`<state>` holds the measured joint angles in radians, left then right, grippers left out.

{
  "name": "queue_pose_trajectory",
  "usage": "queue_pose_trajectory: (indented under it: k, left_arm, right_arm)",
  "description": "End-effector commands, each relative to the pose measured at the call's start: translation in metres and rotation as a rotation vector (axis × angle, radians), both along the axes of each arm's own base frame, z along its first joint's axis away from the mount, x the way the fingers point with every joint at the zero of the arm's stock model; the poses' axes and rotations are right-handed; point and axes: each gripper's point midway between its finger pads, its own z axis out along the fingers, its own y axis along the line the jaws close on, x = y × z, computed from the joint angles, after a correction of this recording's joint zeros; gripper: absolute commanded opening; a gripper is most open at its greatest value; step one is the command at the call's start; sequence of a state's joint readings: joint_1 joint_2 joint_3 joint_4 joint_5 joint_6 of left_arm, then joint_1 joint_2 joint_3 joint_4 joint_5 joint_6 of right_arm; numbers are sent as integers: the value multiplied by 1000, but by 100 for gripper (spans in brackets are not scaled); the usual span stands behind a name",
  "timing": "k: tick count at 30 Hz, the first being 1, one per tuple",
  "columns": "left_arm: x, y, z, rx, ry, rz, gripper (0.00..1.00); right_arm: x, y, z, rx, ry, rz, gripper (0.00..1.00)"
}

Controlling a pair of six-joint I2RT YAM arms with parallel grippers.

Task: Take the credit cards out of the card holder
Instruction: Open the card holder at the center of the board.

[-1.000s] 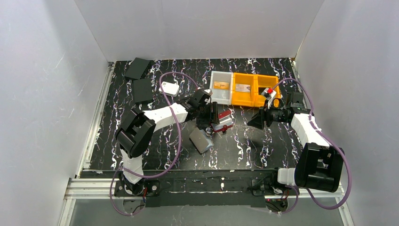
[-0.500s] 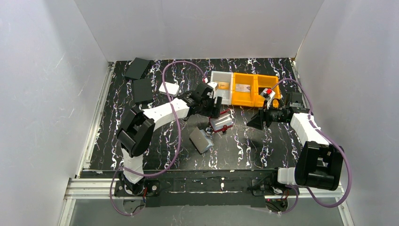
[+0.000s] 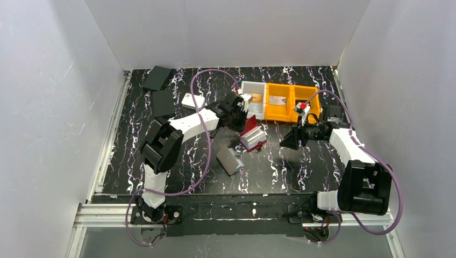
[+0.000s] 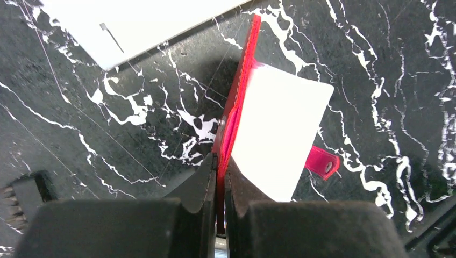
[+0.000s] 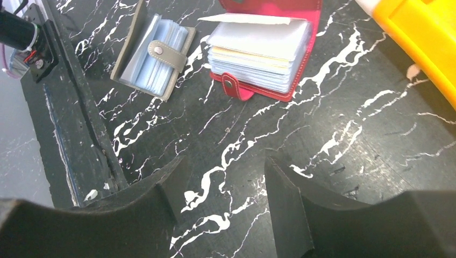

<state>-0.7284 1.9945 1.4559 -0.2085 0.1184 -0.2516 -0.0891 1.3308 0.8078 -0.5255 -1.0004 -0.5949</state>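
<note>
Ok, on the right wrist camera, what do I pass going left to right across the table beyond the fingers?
grey case → red card holder, lying open → yellow bin

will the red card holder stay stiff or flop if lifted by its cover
Likely floppy: the left pincer pinches only one cover of the card holder, and the sleeve pages lie fanned loose. Probably light, being thin plastic, so the rest may dangle or drag.

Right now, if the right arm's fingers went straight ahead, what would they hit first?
Most likely the red card holder, lying open dead ahead of the right fingers; nothing stands between, though a downward tilt could meet the table first.
</note>
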Motion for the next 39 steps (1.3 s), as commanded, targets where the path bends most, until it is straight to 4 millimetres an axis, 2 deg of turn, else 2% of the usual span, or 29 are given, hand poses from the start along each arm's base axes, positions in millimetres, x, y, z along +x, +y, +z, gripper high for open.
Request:
queue_pose_trajectory:
  k: [1,5,6,9,15,19,23,27,33,39]
  left_arm:
    - [-18,-2,23,-129,79,4,0]
    - [-52,-12,30,-346,272,105,0]
    - [-58,-16,31,-408,319,138,0]
    - [-78,-17,20,-484,443,238,0]
    - [-97,-1,11,-490,397,361,0]
    - [-100,8,2,-473,381,416,0]
    - [-101,8,-7,-459,391,419,0]
    - [-100,9,-10,-449,383,413,0]
    - [-101,8,-16,-434,391,408,0]
    - [-101,7,-14,-438,391,398,0]
  right_arm:
    - [-6,12,-1,7,3,54,64]
    - [-9,24,-4,24,29,66,64]
    - [-11,32,-6,17,42,75,63]
    - [-8,44,-10,20,70,48,59]
    - [8,54,-26,-15,123,-86,47]
    - [0,62,-42,-113,115,-20,23]
    - [-19,71,-46,-187,58,144,15]
    - [-32,78,-46,-236,-23,278,12]
    - [-44,80,-49,-267,-48,385,11]
    - [-61,87,-49,-278,-64,499,12]
